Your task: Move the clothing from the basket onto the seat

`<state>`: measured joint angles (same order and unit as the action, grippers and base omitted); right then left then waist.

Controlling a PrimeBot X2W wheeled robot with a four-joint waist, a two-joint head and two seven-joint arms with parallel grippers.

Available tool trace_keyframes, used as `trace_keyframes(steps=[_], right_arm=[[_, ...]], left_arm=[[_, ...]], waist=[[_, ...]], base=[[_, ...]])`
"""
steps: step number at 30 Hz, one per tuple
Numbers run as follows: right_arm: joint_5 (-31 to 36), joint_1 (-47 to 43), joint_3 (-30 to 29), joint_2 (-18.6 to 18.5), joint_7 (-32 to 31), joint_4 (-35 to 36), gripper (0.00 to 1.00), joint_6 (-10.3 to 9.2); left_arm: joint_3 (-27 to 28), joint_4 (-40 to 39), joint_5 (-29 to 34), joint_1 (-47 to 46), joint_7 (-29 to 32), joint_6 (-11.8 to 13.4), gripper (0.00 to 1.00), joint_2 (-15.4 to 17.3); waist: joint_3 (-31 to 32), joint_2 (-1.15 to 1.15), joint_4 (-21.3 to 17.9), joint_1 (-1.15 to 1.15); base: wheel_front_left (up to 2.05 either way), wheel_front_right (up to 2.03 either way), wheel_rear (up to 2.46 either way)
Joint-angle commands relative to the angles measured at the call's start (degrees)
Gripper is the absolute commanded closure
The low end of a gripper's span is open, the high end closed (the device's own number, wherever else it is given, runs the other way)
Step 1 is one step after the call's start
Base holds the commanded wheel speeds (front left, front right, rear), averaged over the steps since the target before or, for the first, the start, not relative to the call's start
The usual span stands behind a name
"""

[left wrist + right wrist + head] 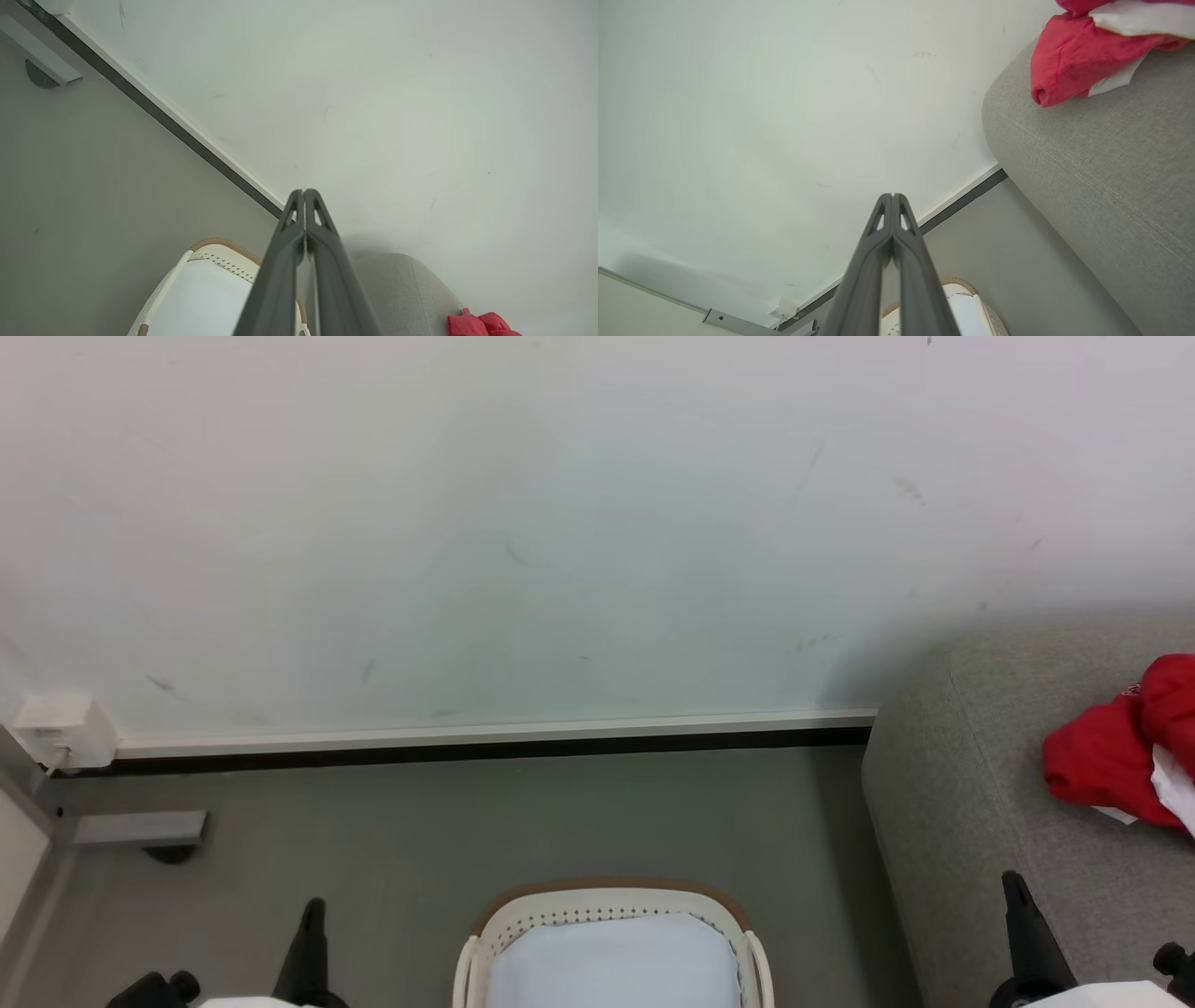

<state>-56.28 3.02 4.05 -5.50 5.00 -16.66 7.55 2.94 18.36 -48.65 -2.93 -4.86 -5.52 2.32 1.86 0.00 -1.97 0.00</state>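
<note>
Seemingly near done: the clothing (pixel 1111 761), a bunched red heap with white panels, lies on top of the seat (pixel 943 803), close to its rounded end by the wall and touching nothing else. The basket (pixel 607 889) stands on the floor just beside the sofa's end, between the two arms. Its visible inside shows the pale bluish liner (pixel 611 961) lying flat with no red on it. The near part of the basket is cut off at the frame bottom, so possibly a piece is left there, can't confirm. From what shows, the transfer looks finished, and at most a check of the basket remains. Left pincer (pixel 304 192): both dark fingers pressed together tip to tip, nothing between them, pointing up toward the wall and skirting, off to the basket's left and clear of it. Right pincer (pixel 893 196): same, fingers closed flat on each other, empty, raised in front of the sofa's end, apart from the garment and the fabric.
</note>
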Motion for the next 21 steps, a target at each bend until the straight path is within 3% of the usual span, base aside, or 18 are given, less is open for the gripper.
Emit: trace_keyframes(steps=[1, 21], right_arm=[[-1.37, 1.44, -0.59, -0.08, -0.37, 0.92, 1.00, -0.04], [-12.47, 2.21, -3.73, 0.71, -3.84, 1.54, 1.00, -0.06]], left_arm=[[0.25, -0.84, -2.03, -1.29, 0.46, -0.24, 1.00, 0.46], [1.40, -2.04, -15.21, -2.12, 3.93, -0.86, 1.00, 0.56]], waist=[[-0.02, 0.00, 0.02, 0.00], [-0.51, 0.00, 0.50, 0.00]], base=[[0.00, 0.00, 0.00], [0.00, 0.00, 0.00]])
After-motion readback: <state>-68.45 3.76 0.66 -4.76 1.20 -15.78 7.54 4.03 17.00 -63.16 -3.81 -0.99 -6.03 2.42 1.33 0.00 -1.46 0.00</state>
